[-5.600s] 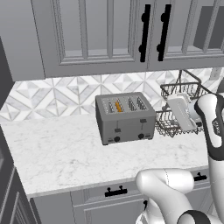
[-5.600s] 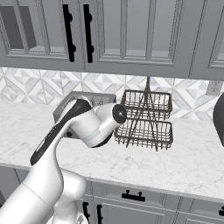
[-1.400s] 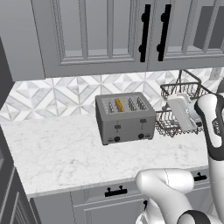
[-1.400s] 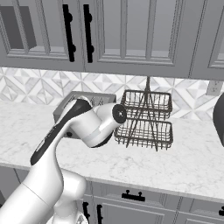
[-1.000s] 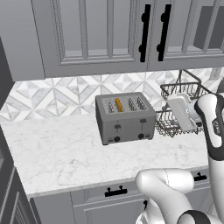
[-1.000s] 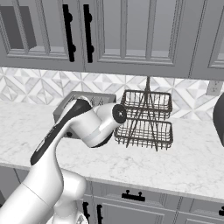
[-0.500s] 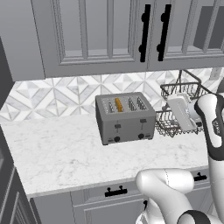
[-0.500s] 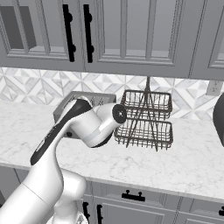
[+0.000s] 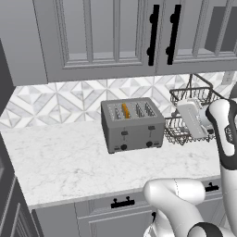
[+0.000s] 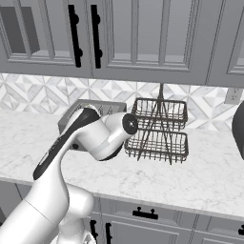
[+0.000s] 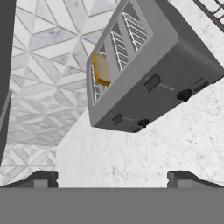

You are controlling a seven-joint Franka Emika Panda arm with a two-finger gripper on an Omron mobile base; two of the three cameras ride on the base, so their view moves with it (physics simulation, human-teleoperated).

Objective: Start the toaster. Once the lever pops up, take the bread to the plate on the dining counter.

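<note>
Jaws spread wide, empty, near the toaster (image 11: 148, 70); bread (image 11: 101, 69) in its slot; no lettering legible.

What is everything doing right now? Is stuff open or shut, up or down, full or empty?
toaster: upright on the counter, bread in one slot.
bread: standing on edge in the second slot from the left, top poking out.
lever: high in its track, not pushed down.
gripper: open, holding nothing, away from the toaster.
cabinet doors: shut.
wire rack: both baskets empty.
</note>
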